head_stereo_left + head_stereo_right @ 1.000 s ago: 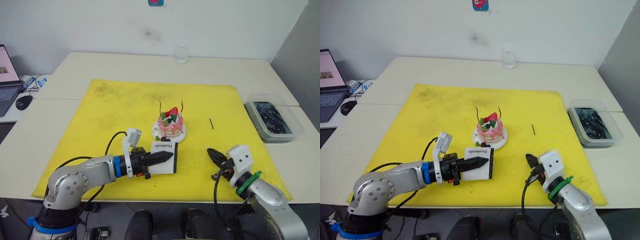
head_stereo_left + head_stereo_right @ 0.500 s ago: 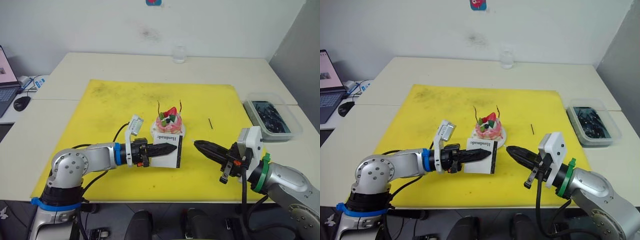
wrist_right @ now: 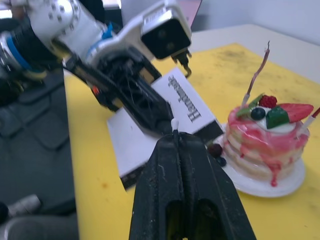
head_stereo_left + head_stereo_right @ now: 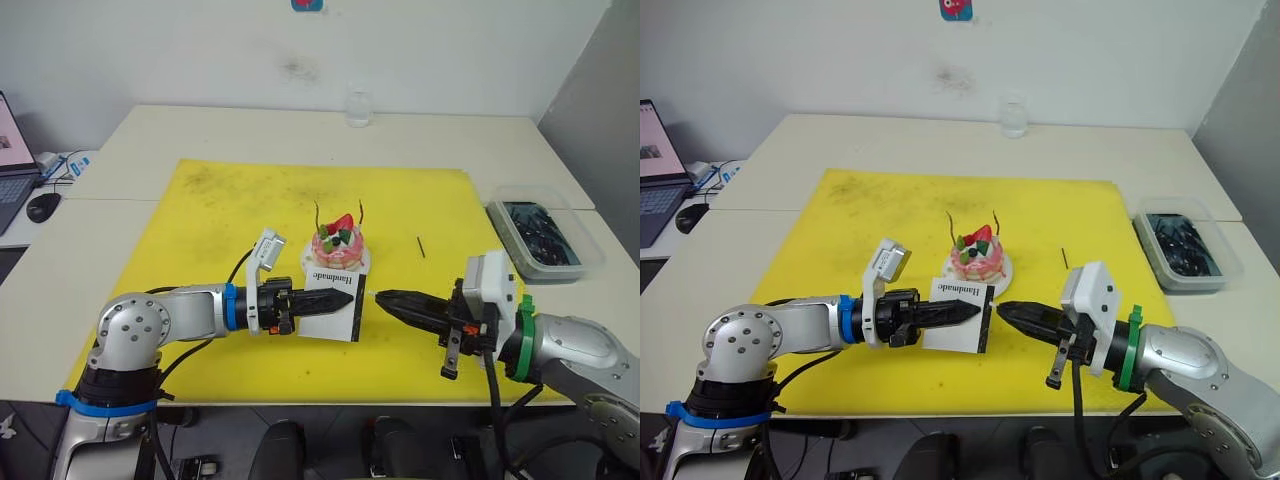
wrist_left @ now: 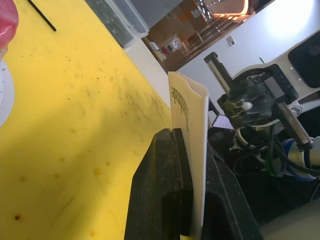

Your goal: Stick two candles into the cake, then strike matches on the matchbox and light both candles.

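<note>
The pink cake (image 4: 338, 245) stands on its white plate (image 4: 362, 264) in the middle of the yellow mat, with two thin candles (image 4: 318, 214) (image 4: 361, 210) upright in it. My left gripper (image 4: 345, 298) is shut on the white matchbox (image 4: 335, 277), held on edge just in front of the cake. My right gripper (image 4: 385, 297) is shut on a match (image 3: 174, 122). Its pale tip pokes out of the fingertips, right by the box's black side edge. A second match (image 4: 421, 247) lies on the mat to the right of the cake.
A clear plastic tub (image 4: 545, 240) of dark items stands off the yellow mat's (image 4: 230, 210) right edge. A glass (image 4: 359, 108) is at the table's back. A mouse (image 4: 45, 204) lies at the far left.
My right gripper has swung up and left with the match, closing in on the matchbox's edge. My left gripper has lifted the matchbox slightly toward the cake and now holds still.
</note>
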{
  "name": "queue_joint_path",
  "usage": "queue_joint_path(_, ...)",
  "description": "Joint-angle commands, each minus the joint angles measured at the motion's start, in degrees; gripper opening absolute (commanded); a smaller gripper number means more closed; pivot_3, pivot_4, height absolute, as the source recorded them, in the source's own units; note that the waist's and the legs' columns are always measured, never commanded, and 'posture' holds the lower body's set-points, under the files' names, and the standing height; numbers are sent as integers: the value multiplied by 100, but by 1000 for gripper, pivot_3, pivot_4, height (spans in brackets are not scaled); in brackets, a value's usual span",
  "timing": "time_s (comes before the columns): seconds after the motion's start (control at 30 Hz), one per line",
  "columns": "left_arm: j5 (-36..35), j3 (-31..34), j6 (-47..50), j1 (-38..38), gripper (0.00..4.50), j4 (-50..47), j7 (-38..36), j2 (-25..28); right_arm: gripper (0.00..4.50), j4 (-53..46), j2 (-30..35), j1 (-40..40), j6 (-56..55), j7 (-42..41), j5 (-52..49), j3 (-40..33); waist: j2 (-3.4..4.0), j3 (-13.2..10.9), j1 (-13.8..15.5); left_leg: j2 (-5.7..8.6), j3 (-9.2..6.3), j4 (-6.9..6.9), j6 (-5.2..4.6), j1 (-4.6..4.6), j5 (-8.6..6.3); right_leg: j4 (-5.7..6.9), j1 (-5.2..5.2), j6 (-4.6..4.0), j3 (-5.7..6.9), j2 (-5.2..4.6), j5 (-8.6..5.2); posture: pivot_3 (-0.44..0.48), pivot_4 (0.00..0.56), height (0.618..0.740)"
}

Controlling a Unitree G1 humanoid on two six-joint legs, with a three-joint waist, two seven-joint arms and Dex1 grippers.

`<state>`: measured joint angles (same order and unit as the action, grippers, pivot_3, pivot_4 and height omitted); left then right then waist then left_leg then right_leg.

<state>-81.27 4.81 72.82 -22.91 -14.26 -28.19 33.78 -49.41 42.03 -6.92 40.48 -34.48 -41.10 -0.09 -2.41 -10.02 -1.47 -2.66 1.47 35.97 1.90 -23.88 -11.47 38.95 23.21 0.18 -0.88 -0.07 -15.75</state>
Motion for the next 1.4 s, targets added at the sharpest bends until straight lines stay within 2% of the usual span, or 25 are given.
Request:
queue_joint_path(0.03,-80,119,-117,-15,0,-206,-116,15,59,162,44,-373,-419,-77,623,251,0,0,1,0,1,0,0,1,0,0,0,0,-2,0,0,0,150,740)
queue_joint_path(0.37,399,43,-399,6,0,-309,-301,20,59,391,75,-928,-535,-368,1093,614,0,0,3,-1,1,-2,0,-3,0,-2,2,0,-1,0,-1,0,150,740)
queue_joint_path(0.53,570,26,-506,128,0,-426,-251,-51,59,373,72,-891,-630,-480,1263,684,0,0,3,-2,1,-1,0,-1,0,-1,1,0,-1,-1,-1,0,150,740)
queue_joint_path(1.17,442,60,-446,229,0,-494,-268,-12,59,570,-77,-682,-912,-466,2047,1059,0,0,3,-3,1,-1,0,-1,0,0,1,0,-1,-1,-1,0,150,740)
queue_joint_path(1.4,1002,-53,-746,271,0,-581,-218,-89,59,522,-140,-712,-568,-428,1878,971,0,0,3,-2,0,-1,0,-1,0,0,1,0,-1,-1,-1,0,150,740)
